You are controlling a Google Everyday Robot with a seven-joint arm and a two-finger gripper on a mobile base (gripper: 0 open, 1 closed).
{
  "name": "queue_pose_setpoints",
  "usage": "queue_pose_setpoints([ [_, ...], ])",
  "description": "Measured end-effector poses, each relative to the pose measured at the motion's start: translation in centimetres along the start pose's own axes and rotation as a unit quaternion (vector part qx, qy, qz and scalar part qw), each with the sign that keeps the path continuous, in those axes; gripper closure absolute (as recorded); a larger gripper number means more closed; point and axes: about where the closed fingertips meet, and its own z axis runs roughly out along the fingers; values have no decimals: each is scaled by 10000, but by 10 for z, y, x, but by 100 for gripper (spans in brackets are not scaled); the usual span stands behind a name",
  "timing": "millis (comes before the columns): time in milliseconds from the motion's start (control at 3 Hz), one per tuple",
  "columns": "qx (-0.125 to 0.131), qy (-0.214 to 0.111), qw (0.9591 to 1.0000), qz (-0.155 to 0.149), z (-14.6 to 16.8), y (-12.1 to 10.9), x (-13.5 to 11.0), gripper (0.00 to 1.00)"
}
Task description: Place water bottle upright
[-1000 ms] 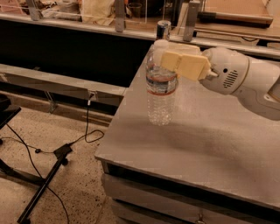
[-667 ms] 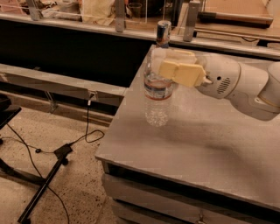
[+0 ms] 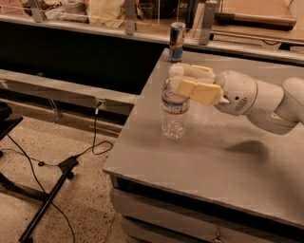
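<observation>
- water bottle (image 3: 174, 114) stands upright on grey table (image 3: 213, 161), base flat on the top, near the table's left edge
- clear ribbed body, narrow label band around the upper part, white cap (image 3: 175, 70) on top
- gripper (image 3: 177, 79) is at the bottle's neck and shoulder, reaching in from the right on the white arm (image 3: 256, 99)
- fingers (image 3: 202, 92) are pale yellow, one on the near side and one on the far side of the bottle top, opening with a wide gap between them, letting go of the bottle
- near finger covers part of the bottle's shoulder, lower body is in plain sight
- blue-and-silver can (image 3: 176, 42) is upright at the far edge of the table, behind the bottle and well apart from it, not touching the gripper
- arm shadow (image 3: 247, 146) falls on the tabletop right of the bottle
- drawer front (image 3: 190, 216) sits under the tabletop
- back ledge (image 3: 95, 28) runs behind the table with metal posts (image 3: 129, 16) on it; what lies beyond is too blurry to name
- wooden board (image 3: 256, 9) at the top right, beyond the ledge
- speckled floor (image 3: 80, 209) left of the table, with a black cable (image 3: 95, 140) hanging down and a black stand leg (image 3: 47, 199) lying across it, both clear of the table
</observation>
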Motion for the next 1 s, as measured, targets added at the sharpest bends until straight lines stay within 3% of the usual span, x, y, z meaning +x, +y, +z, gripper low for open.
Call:
queue_pose_setpoints([
  [333, -19, 9, 10000, 2, 2, 0, 1, 15],
  [667, -42, 14, 10000, -2, 4, 1, 0, 0],
  [1000, -70, 150, 9997, -151, 4, 1, -7, 0],
])
